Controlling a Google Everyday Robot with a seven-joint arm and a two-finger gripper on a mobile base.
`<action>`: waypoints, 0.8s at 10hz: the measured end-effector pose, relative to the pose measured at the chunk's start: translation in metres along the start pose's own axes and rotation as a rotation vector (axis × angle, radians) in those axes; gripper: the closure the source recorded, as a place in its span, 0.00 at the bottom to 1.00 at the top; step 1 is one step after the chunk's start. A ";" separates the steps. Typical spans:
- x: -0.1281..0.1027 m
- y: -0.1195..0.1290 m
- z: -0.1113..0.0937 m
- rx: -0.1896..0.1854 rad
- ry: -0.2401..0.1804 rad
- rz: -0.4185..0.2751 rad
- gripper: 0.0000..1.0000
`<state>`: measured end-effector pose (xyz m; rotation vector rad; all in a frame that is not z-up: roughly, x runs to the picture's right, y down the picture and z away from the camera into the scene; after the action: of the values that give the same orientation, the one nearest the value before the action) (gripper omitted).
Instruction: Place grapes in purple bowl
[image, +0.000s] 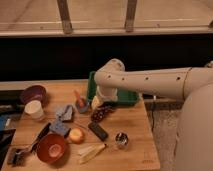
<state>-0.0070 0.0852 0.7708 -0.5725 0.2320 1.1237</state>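
Observation:
The grapes (100, 114), a dark reddish bunch, lie on the wooden table in front of the green tray. My gripper (98, 103) hangs from the white arm just above and behind them, open, with nothing in it. The purple bowl (33, 93) stands at the table's far left, well away from the gripper, with a white cup (34, 109) in front of it.
A green tray (131, 98) sits behind the gripper. Near the grapes are a black bar (98, 131), an orange fruit (76, 135), a red-orange bowl (51, 147), blue items (64, 112), a small metal object (121, 139) and a pale yellow piece (92, 151).

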 end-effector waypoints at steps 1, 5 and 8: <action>0.005 0.012 0.014 -0.017 0.033 -0.012 0.28; 0.009 0.048 0.045 -0.052 0.085 -0.011 0.28; 0.007 0.049 0.053 -0.052 0.091 0.019 0.28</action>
<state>-0.0534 0.1346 0.7962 -0.6696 0.2874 1.1261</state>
